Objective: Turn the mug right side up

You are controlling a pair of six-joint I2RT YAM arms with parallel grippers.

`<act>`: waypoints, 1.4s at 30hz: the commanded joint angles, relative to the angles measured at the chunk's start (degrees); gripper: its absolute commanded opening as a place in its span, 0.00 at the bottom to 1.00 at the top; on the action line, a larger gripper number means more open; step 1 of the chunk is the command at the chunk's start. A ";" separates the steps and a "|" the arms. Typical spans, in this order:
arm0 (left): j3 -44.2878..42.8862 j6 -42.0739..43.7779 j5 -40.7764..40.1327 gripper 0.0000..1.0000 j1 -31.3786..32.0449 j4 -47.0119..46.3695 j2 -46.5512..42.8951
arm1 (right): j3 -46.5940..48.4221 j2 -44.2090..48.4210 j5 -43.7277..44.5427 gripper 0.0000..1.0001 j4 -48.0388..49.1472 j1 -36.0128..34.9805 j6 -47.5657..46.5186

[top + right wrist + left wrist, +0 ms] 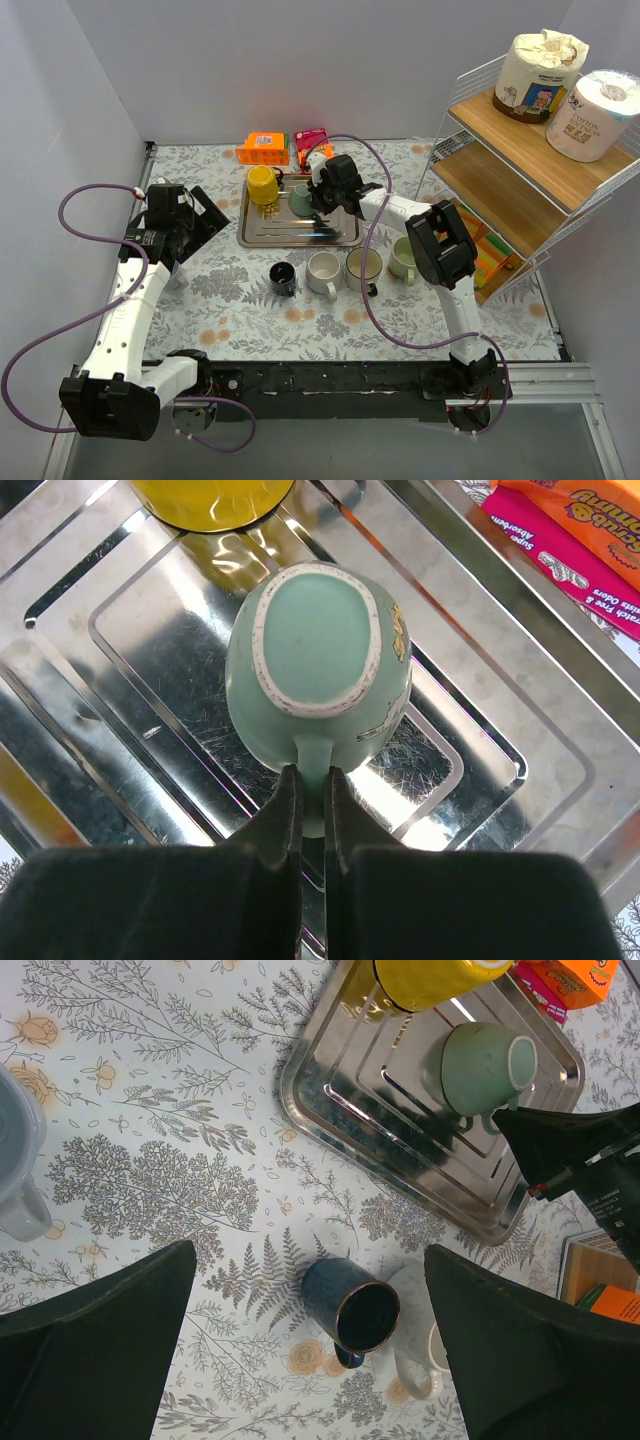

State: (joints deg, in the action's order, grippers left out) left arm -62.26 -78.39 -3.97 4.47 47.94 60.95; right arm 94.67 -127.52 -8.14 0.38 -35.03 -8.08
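Top external view: the green mug (299, 201) sits upside down on the tray (285, 233). Left wrist view: the left gripper (310, 1255) is wide open, empty. Right wrist view: the right gripper (312, 777) pinches the mug's thin handle (312, 750). Lifted this way, the mug might slip and fall.

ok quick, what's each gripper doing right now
Left gripper: open, holding nothing.
Right gripper: fingers shut on the green mug by its handle.
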 commanded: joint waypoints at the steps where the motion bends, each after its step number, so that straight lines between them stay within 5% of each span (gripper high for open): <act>1: 0.21 0.61 0.54 0.98 0.28 -0.39 -1.53 | 2.44 2.37 -0.12 0.01 1.47 -0.31 -0.10; 9: 0.03 0.87 3.88 0.98 0.28 -2.15 -1.62 | 5.61 7.80 -3.36 0.01 -2.59 -0.22 9.72; 23: 0.91 2.10 30.22 0.98 2.29 -17.16 -2.24 | 1.57 24.42 -14.08 0.01 8.40 0.13 33.55; 27: 0.39 2.28 39.98 0.98 7.12 -27.60 -3.29 | 2.71 26.89 -19.70 0.01 14.80 0.13 39.70; 37: 5.21 -14.76 42.63 0.98 8.10 -59.61 -6.63 | -3.17 34.35 -23.06 0.01 33.44 -0.13 62.21; 42: 7.68 -20.65 40.19 0.98 8.10 -73.48 -6.02 | -6.85 38.57 -17.37 0.01 36.08 -1.70 67.64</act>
State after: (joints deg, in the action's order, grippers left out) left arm -56.58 -92.03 36.69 12.60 -9.50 54.89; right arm 89.97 -95.13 -29.74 25.36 -35.20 51.20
